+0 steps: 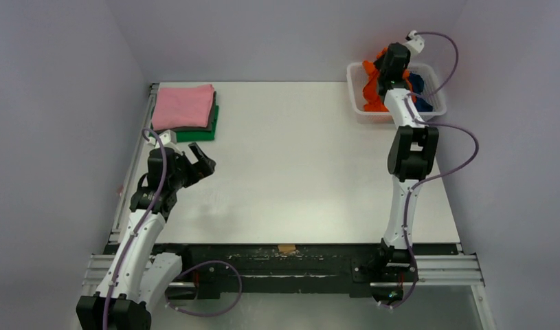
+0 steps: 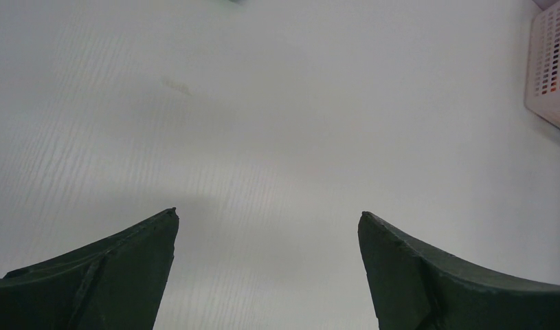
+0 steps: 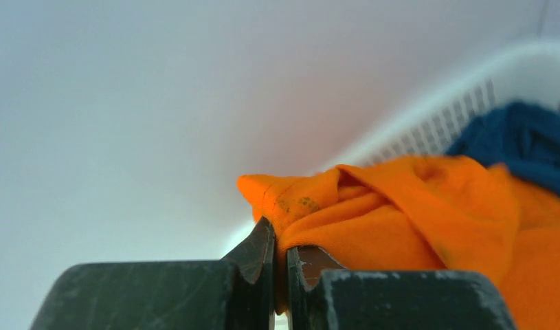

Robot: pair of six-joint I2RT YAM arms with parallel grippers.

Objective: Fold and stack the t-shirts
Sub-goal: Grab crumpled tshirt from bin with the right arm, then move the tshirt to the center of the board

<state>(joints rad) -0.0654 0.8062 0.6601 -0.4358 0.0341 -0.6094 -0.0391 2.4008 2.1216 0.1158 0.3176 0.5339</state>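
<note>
Three views: one overhead, two at the wrists.
The top camera looks down from behind the arm bases over the whole counter [image 1: 297,172]. The left wrist view looks low across the counter, past the left fingers [image 2: 119,275], toward the basket [image 2: 552,62]. The right wrist view sits close behind the right fingers [image 3: 253,258], against the orange t-shirt [image 3: 400,213]. All three show the basket.
</note>
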